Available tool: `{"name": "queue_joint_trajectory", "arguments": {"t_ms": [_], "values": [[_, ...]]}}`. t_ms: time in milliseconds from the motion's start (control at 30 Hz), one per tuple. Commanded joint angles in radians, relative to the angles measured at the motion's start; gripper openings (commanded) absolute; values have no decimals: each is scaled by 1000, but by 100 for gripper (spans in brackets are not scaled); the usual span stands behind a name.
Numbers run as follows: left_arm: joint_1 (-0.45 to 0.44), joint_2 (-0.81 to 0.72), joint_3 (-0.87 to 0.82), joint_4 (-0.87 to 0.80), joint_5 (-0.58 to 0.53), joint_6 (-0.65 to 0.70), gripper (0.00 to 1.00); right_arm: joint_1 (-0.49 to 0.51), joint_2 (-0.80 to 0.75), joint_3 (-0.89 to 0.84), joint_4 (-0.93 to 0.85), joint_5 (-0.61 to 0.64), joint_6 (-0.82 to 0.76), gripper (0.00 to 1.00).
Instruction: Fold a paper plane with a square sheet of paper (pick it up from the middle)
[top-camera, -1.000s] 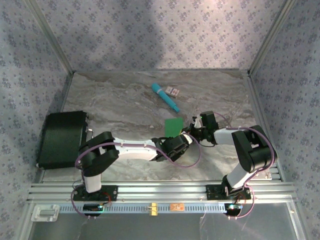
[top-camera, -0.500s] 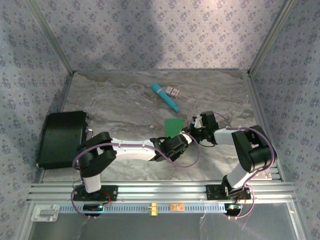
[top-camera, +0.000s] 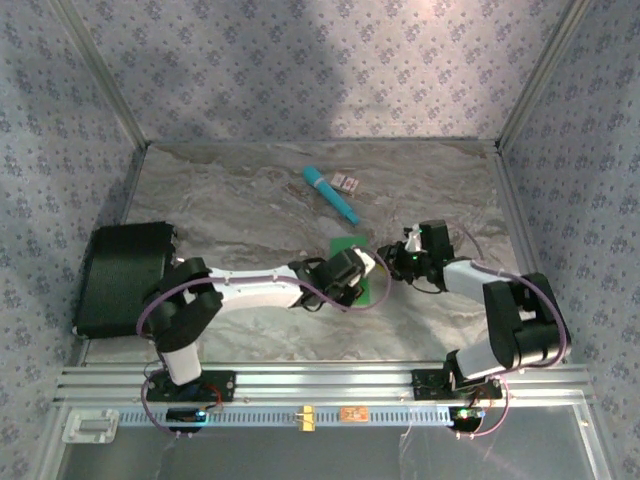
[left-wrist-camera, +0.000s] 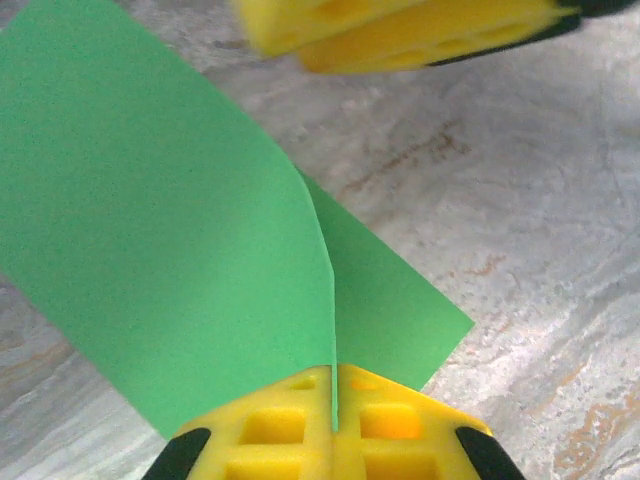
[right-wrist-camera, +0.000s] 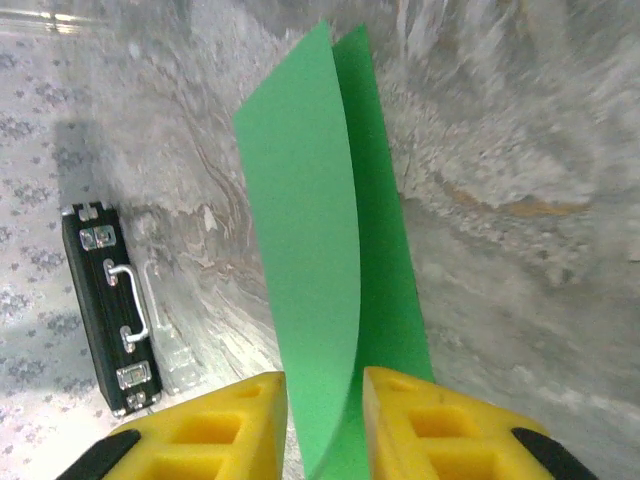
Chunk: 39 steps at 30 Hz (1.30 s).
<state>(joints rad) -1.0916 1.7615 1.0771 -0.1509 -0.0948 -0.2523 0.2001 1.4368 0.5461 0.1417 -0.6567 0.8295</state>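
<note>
Your one container is the black case (top-camera: 125, 278) at the left edge of the marbled tabletop (top-camera: 240, 210). It lies flat and closed, so you cannot see what it holds. The right wrist view shows its metal latches and a handle on the near face (right-wrist-camera: 110, 310), with its lower end in view just above the gripper finger. The square sheet of paper (top-camera: 348, 246) is at the middle of the table between the two arms. It is bent over on itself into two bright green leaves that stand up off the surface. Your left gripper (left-wrist-camera: 334, 400) has its yellow fingers pressed together on the upper leaf's free edge, so the sheet (left-wrist-camera: 170, 230) is pinched there, and its lower edge is hidden behind the pads. Your right gripper (right-wrist-camera: 325, 420) has its fingers apart, with the curved paper (right-wrist-camera: 310, 250) running down between them. You cannot tell from here whether either pad touches the sheet. From above, the left gripper (top-camera: 352, 268) and right gripper (top-camera: 398, 262) sit close together and cover most of the paper. You get only one green patch behind the left wrist and a sliver in front of it. Farther back, a teal cylindrical stick (top-camera: 331, 195) lies at an angle. Just beside its far end is a small pale item (top-camera: 346, 182) that is too small to identify.
</note>
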Motion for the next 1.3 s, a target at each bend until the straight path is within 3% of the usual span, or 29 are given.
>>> {"name": "queue_joint_trajectory", "arguments": {"t_ms": [0,100,233,667,1000,1267], "values": [[52,-40,-15,45,215,-95,1,-21,-64,-10,-129,33,-55,28],[94,-34,-20,82,327,-139,2,-21,-92,-12,-165,10,-73,26],[126,-29,-39,131,385,-184,4,4,-96,-23,-170,-24,-75,17],[133,-5,-30,128,404,-203,4,110,-10,-10,-114,16,-47,0],[133,7,-25,120,403,-212,4,153,64,-20,-87,87,-22,0],[159,31,-17,113,448,-234,8,141,94,-32,-174,140,-97,0]]}}
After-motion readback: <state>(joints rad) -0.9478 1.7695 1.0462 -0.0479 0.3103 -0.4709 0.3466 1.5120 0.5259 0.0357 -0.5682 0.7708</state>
